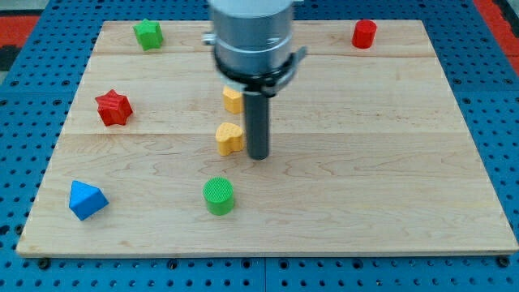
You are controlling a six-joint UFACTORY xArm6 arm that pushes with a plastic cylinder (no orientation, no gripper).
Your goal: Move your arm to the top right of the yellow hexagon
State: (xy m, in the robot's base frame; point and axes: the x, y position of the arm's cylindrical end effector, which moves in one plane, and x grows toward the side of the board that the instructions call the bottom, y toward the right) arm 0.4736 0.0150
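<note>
You had my tip [258,156] down on the wooden board [389,154], gripping nothing, just right of the yellow heart-shaped block [229,138]; whether they touched could not be told. The rod stood upright under the grey arm housing [251,36]. The yellow hexagon [233,100] sat just far and left of the tip, partly hidden behind the rod. Open board stretched right of the tip to the edge, with only the red cylinder [364,33] in the far right corner. Near the tip stood the green cylinder [218,195]; farther left were the red star [113,107], the blue block [86,199] and the green block [148,33].
</note>
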